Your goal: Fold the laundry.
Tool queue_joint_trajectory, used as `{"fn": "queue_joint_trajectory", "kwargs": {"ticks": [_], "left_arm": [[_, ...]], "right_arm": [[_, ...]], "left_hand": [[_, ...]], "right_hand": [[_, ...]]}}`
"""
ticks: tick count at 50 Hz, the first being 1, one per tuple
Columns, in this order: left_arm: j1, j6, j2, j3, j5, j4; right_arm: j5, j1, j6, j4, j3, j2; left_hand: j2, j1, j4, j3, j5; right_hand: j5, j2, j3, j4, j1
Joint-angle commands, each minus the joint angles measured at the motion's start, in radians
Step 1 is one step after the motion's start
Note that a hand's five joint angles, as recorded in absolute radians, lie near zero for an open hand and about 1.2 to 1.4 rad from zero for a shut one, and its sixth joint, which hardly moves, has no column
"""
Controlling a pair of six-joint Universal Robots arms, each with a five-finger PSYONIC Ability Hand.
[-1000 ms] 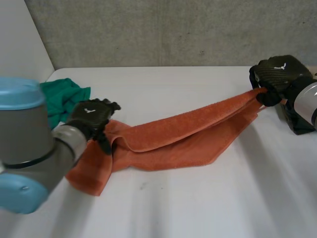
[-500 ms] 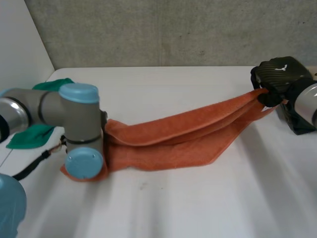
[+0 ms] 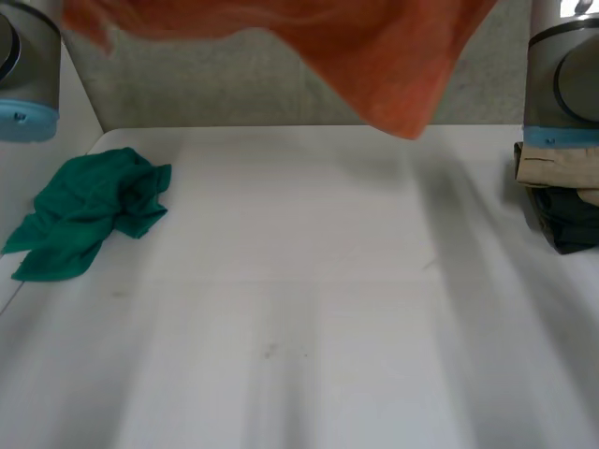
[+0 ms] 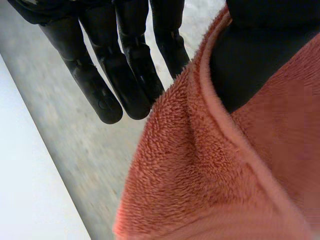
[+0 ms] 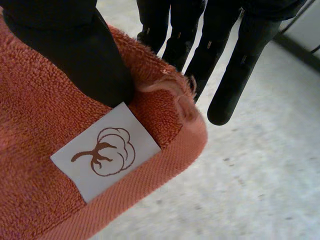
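Orange towel [image 3: 374, 56] hangs across upper frame — left hand [image 4: 127, 70] and right hand [image 5: 75, 55] each pinch it, thumb against fingers; green cloth [image 3: 89, 210] centre-left.

A lab: bare concrete wall [image 3: 234, 84], white table [image 3: 299, 327].

One orange towel [image 3: 374, 56] at the top of the frame, bearing one white label [image 5: 107, 150]. One green cloth [image 3: 89, 210] at the left. Two folded pieces at the right edge: one beige piece [image 3: 552, 168] and one dark piece [image 3: 571, 229]. Two hands: the left hand [image 4: 115, 60] and the right hand [image 5: 220, 45].
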Motion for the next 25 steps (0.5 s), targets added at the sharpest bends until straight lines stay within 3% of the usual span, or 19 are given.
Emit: {"fn": "queue_joint_trajectory", "kwargs": {"ticks": [1, 12, 14, 19, 25], "left_arm": [[0.028, 0.024, 0.021, -0.286, 0.014, -0.008], [0.089, 0.271, -0.1, -0.627, 0.081, 0.062], [0.103, 0.311, -0.128, -0.642, 0.099, 0.064], [0.143, 0.42, -0.207, -0.661, 0.142, 0.062], [0.146, 0.495, -0.212, -0.661, 0.127, 0.059]], "right_arm": [[-0.099, 0.003, 0.018, 0.17, 0.186, -0.04], [-0.207, -0.055, -0.05, 0.308, 0.503, -0.039], [-0.22, -0.066, -0.076, 0.32, 0.531, -0.037], [-0.25, -0.092, -0.172, 0.359, 0.591, -0.02], [-0.253, -0.101, -0.223, 0.414, 0.603, -0.009]], "left_hand": [[0.201, 0.257, 0.197, 0.207, 0.266], [0.107, 0.163, 0.104, 0.114, 0.173], [0.031, 0.087, 0.028, 0.038, 0.097], [-0.409, -0.353, -0.412, -0.403, -0.344], [-0.568, -0.512, -0.571, -0.561, -0.502]], "right_hand": [[0.206, 0.218, 0.208, 0.199, 0.257], [0.206, 0.218, 0.208, 0.199, 0.257], [0.206, 0.218, 0.208, 0.199, 0.257], [0.206, 0.218, 0.208, 0.199, 0.257], [0.206, 0.218, 0.208, 0.199, 0.257]]}}
